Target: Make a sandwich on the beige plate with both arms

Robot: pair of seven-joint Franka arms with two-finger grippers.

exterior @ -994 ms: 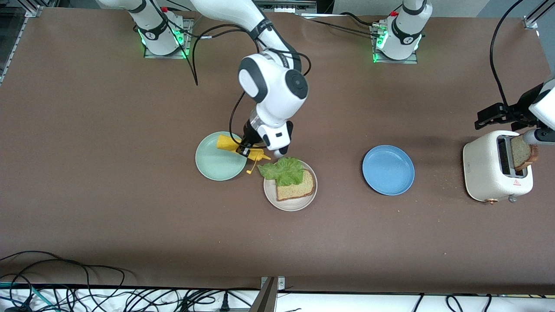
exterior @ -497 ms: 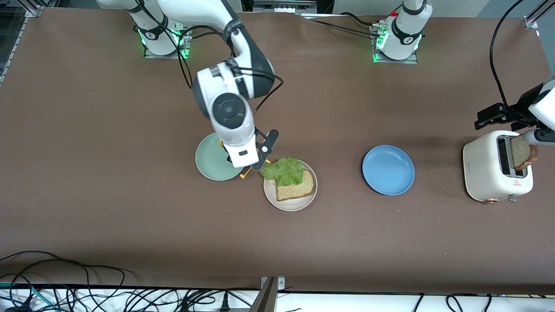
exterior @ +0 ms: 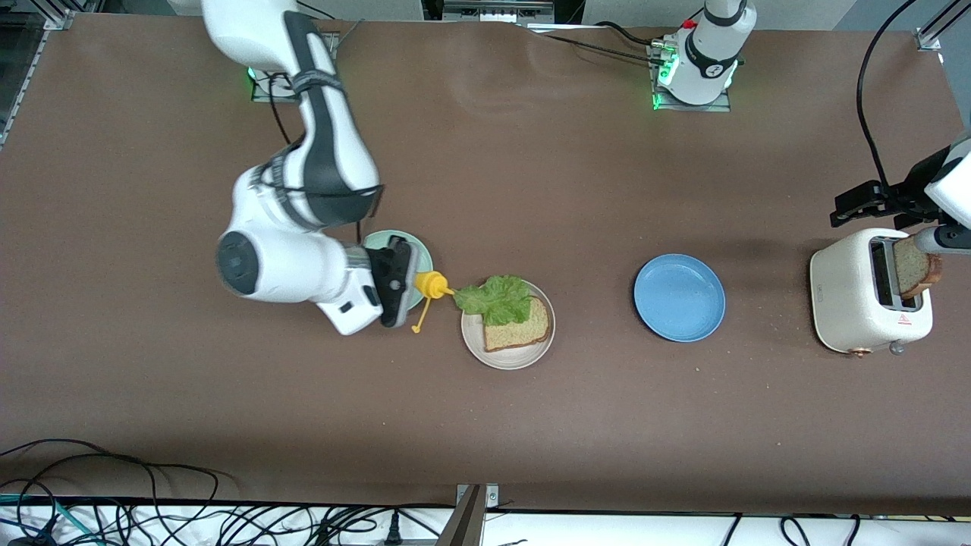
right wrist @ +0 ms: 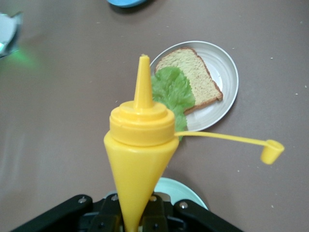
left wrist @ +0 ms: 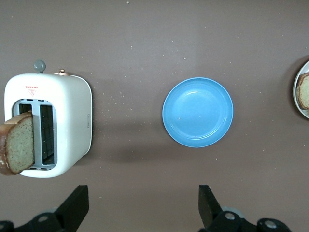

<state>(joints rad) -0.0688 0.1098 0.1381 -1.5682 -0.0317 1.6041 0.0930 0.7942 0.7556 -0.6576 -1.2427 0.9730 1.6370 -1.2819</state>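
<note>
A: So, what sits nearest the front camera?

B: The beige plate (exterior: 507, 353). On it lies one bread slice (exterior: 518, 324), with a lettuce leaf (exterior: 497, 297) over the slice's edge at about ten o'clock, spilling past the rim.

A: And just beside that leaf?

B: The tip of a yellow squeeze bottle (exterior: 432, 283). The right gripper (exterior: 397, 282) is clamped tight on the bottle and holds it tilted over, nozzle aimed at three o'clock toward the lettuce. Its little cap (exterior: 416, 327) dangles on a strap. From the right wrist camera the nozzle points up the picture, passing just left of the plate.

A: What is under the gripper?

B: A mint-green plate (exterior: 419, 258), mostly hidden by the arm.

A: Moving toward the left arm's end?

B: A blue plate (exterior: 679, 297), bare, at three o'clock from the beige one and well apart from it. Then a white toaster (exterior: 861, 299) with a second bread slice (exterior: 913, 267) standing up out of one slot.

A: And the left gripper (left wrist: 142, 205)?

B: Waiting high over the bare table between toaster and blue plate, fingers spread wide, holding nothing.
</note>
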